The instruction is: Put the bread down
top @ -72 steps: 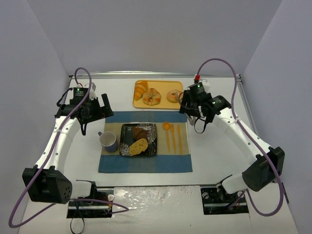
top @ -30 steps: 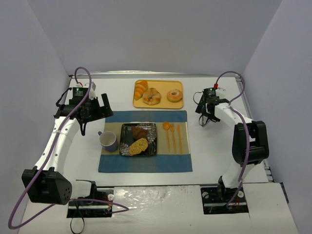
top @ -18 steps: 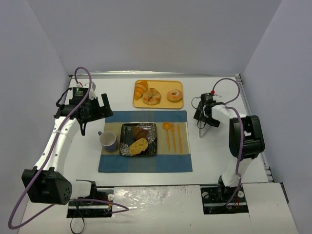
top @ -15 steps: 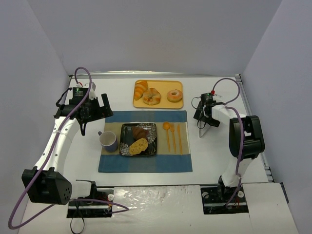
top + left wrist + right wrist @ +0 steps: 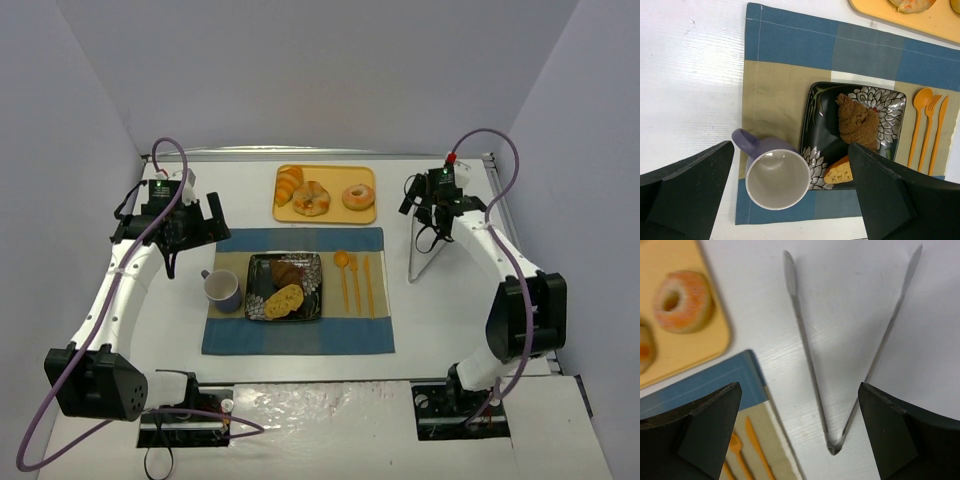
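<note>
Open and empty, the right hand (image 5: 800,435) hangs over tongs (image 5: 809,365) lying on the surface (image 5: 850,300) — the left hand (image 5: 790,195), likewise open, over plated bread (image 5: 857,122).

Lab booth: bare walls (image 5: 300,70), table (image 5: 440,310).

Landmark: placemat (image 5: 300,340), all places given relative to it.
Left arm (image 5: 125,280): rises from its base near the placemat's near-left corner, runs along the left side, and bends inward at the wrist.
Left gripper (image 5: 203,222): held above the table by the far-left corner, camera looking down on the placemat's left half.
Left fingers (image 5: 685,195): spread wide, nothing between them.
Right arm (image 5: 490,250): elbow well to the right of the placemat, forearm reaching away from the base.
Right gripper (image 5: 432,208): beyond the far-right corner, pointed downward.
Right fingers (image 5: 895,435): spread wide, nothing between them.
</note>
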You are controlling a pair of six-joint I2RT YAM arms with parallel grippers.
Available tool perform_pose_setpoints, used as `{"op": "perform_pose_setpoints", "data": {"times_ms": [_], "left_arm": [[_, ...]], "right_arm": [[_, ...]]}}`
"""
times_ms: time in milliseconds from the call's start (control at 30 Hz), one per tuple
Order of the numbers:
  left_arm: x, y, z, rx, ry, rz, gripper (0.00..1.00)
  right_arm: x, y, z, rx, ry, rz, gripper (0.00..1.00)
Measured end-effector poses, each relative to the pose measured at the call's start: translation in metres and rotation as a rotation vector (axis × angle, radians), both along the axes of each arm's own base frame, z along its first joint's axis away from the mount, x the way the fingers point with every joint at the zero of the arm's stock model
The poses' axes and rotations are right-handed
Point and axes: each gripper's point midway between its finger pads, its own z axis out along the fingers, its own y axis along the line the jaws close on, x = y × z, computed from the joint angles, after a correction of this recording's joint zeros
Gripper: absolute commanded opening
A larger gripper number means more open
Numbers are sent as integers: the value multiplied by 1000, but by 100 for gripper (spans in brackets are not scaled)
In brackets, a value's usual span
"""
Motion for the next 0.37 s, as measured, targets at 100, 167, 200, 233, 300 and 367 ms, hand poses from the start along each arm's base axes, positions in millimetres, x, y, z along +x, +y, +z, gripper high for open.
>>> {"op": "perform_pose_setpoints", "data": {"times_ms": [100,167,200,233,300,367], "left_arm": [[0,1,1,3,-1,3,97],[0,1,1,2,-4,3,97],[0,1,2,2,-6,3,97],[-1,1,3,2,-8,3,97],[-1,1,4,1,-14,3,97],[-2,1,7,0,-21,3,97]], "right_arm": [[-3,28,45,31,-107,72,100],[-12,58,66,53,-156,147,100],[-18,71,73,64,-170,182,100],[-24,84,78,75,-178,216,100],[-35,104,83,98,-181,273,100],[-41,115,84,107,-177,301,100]]}}
